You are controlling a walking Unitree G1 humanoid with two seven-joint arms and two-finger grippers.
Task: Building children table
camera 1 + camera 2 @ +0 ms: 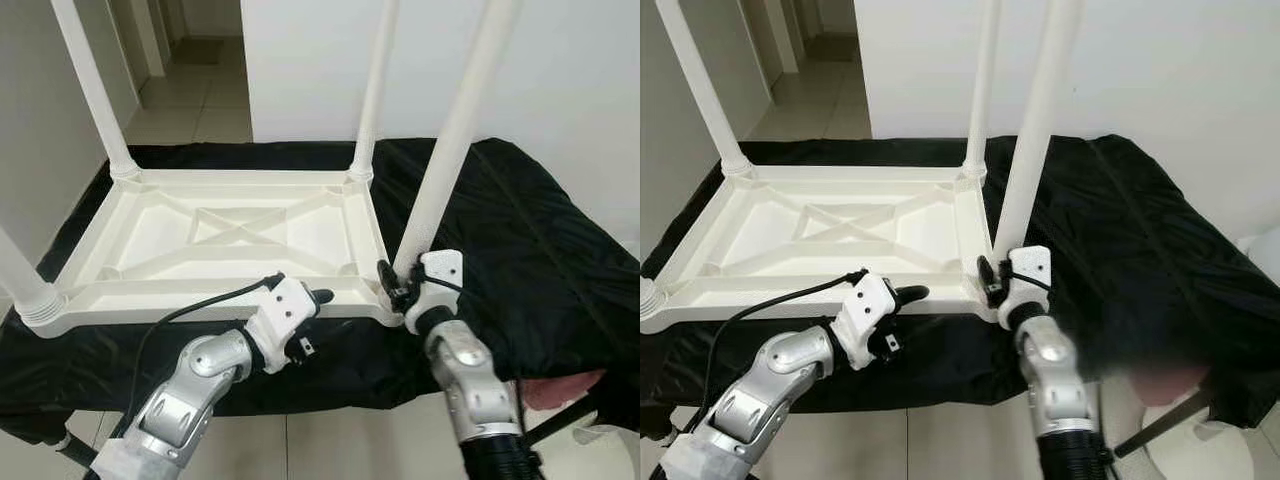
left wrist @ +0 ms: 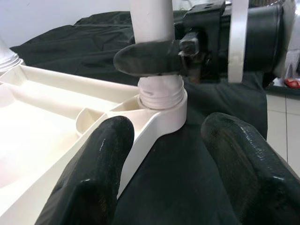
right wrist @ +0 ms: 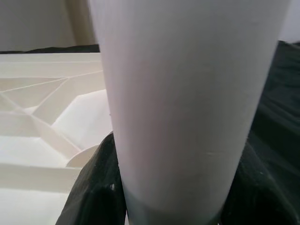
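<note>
The white plastic tabletop (image 1: 160, 215) lies upside down on a black cloth. Its near right leg (image 1: 450, 140) stands in the corner socket (image 2: 161, 101), and my right gripper (image 1: 395, 283) is shut on the leg just above the socket. In the right wrist view the leg (image 3: 187, 93) stands close between that gripper's dark fingers (image 3: 96, 187). My left gripper (image 1: 318, 298) is at the tabletop's front rim, just left of that corner. It is open, with nothing between its fingers (image 2: 101, 159). One right finger (image 2: 145, 58) crosses the leg in the left wrist view.
Three other legs stand upright: far left (image 1: 95, 90), far right (image 1: 372, 90), near left (image 1: 20, 280). The black cloth (image 1: 520, 240) spreads out to the right. A white wall stands behind, a tiled hallway (image 1: 190, 100) opens at the back left, and something reddish (image 1: 565, 385) shows at the lower right.
</note>
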